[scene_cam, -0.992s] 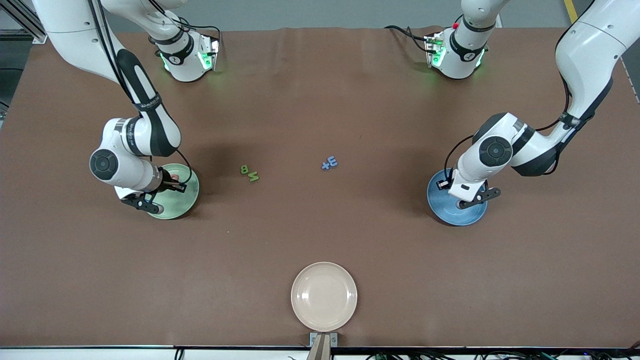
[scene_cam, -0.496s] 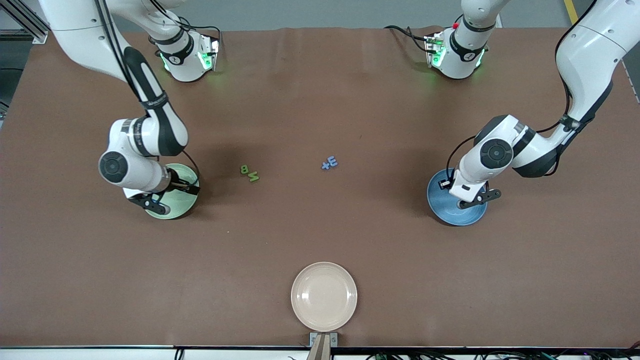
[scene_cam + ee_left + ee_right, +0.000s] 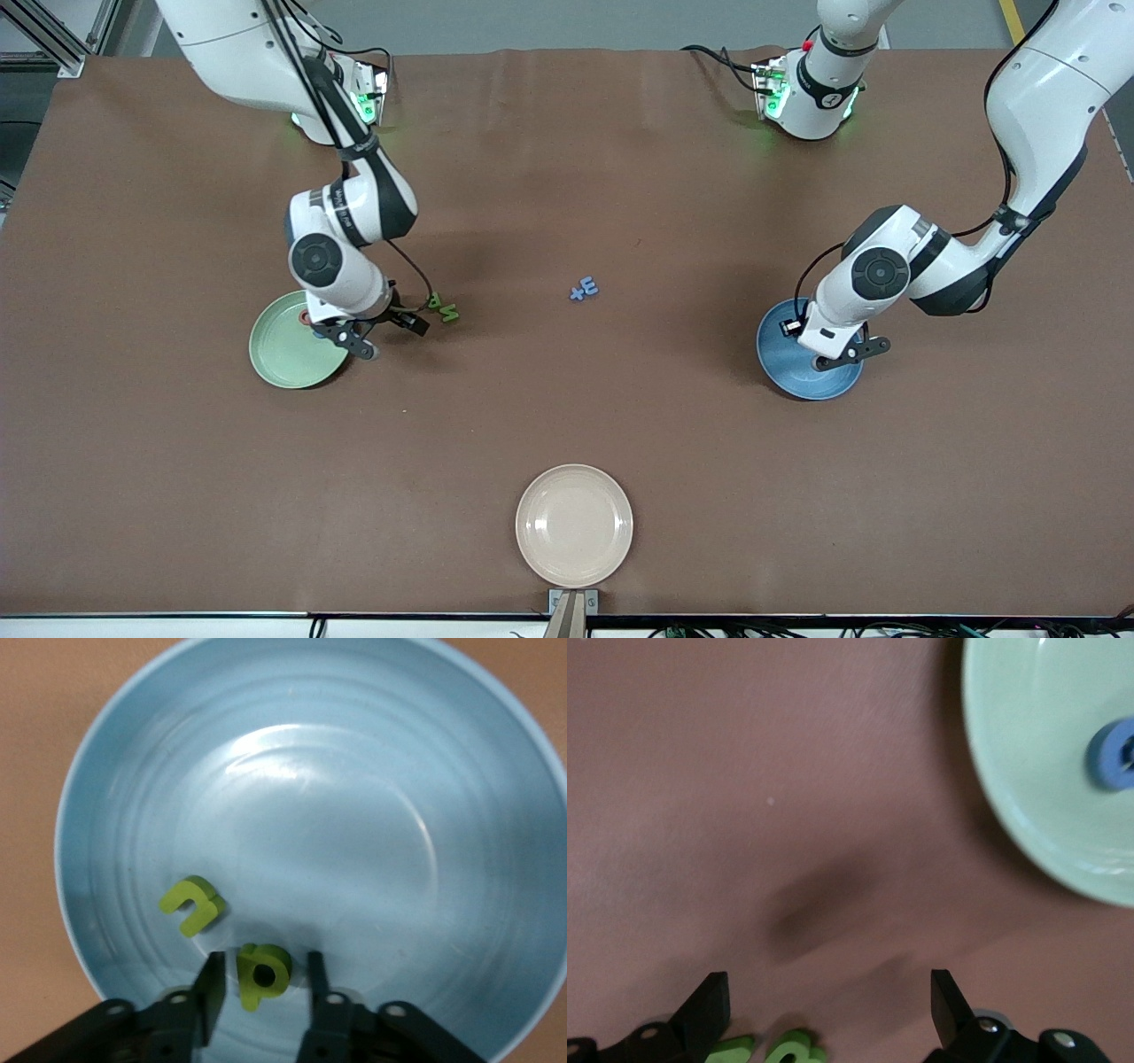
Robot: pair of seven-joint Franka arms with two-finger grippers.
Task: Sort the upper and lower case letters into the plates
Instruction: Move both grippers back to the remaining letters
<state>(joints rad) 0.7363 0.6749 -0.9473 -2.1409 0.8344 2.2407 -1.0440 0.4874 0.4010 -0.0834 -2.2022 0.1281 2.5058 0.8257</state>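
The bright blue plate (image 3: 811, 377) sits toward the left arm's end of the table. My left gripper (image 3: 824, 347) hangs low over it. In the left wrist view the blue plate (image 3: 354, 771) holds a lime "n" (image 3: 190, 904) and a lime "p" (image 3: 263, 973). The left gripper (image 3: 264, 961) is open, with the "p" lying free between its fingers. The pale green plate (image 3: 283, 354) holds a blue letter (image 3: 1116, 753). Beside it my right gripper (image 3: 390, 335) is open wide over the bare table, close to two green letters (image 3: 446, 310). Its fingers (image 3: 709, 1001) hold nothing.
Two small blue pieces (image 3: 583, 289) lie together mid-table. A cream-white plate (image 3: 574, 525) stands by the table edge nearest the front camera. Both arm bases (image 3: 811, 89) stand along the farthest edge.
The right arm swung off the green plate toward the green letters and its gripper opened wide. The left gripper opened and let go of the lime "p" in the blue plate.
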